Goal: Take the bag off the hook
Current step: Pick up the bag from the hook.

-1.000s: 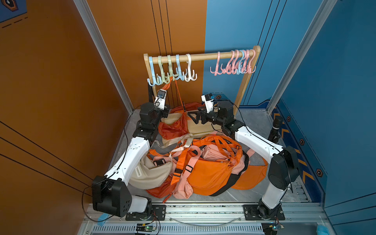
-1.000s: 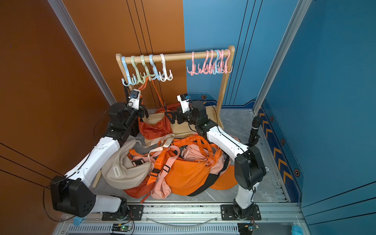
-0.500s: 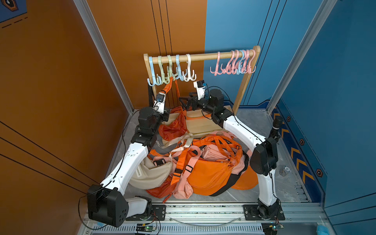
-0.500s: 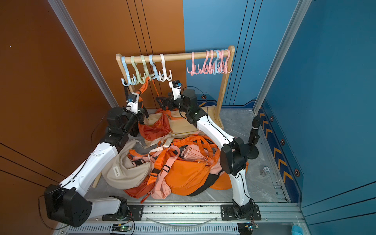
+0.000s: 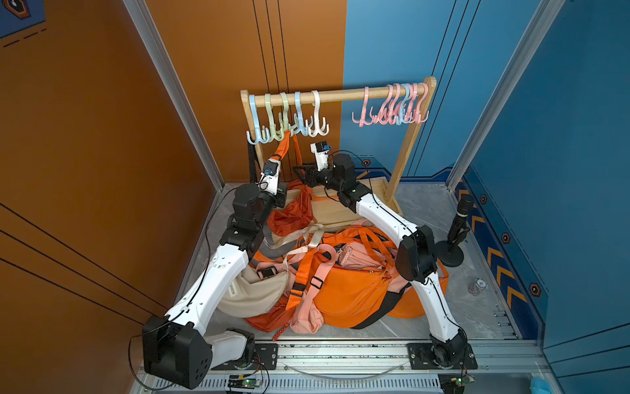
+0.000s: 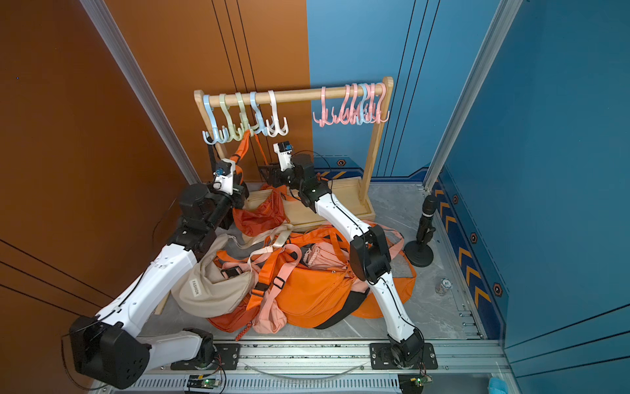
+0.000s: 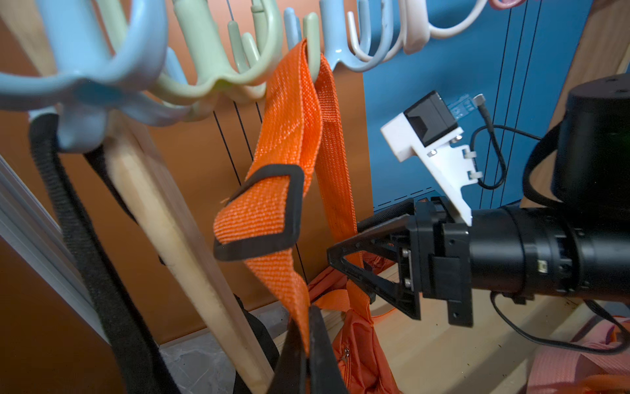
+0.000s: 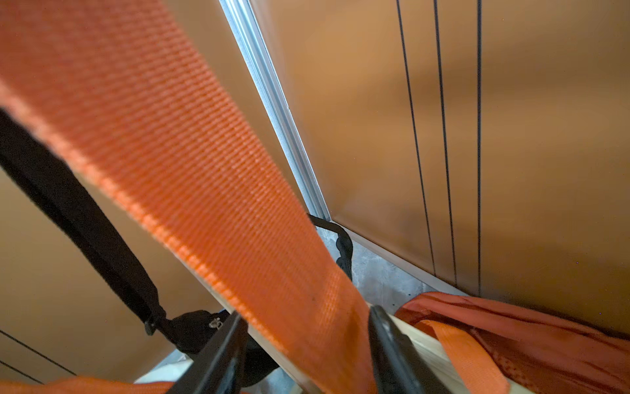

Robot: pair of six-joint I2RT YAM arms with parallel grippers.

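An orange bag (image 5: 293,211) (image 6: 262,211) sags onto the wooden rack's base. Its orange strap (image 5: 285,145) (image 7: 289,112) loops over a pale green hook (image 5: 283,119) (image 7: 238,78) at the left end of the rail. My left gripper (image 7: 308,317) (image 5: 279,168) is shut on one strand of that strap, just below its black buckle (image 7: 262,208). My right gripper (image 8: 303,315) (image 5: 299,170) (image 7: 341,252) stands open around the other strand. That strand touches one finger, and a gap shows at the other.
More hooks hang along the wooden rail (image 5: 341,95). A black strap (image 7: 68,204) hangs by the rack's left post. Orange (image 5: 351,290), beige (image 5: 252,293) and pink bags are piled on the floor in front. A black stand (image 5: 453,238) is at the right.
My right arm swung back and up to the hanging strap, and its jaws narrowed around it. My left gripper sank a little, still holding the strap.
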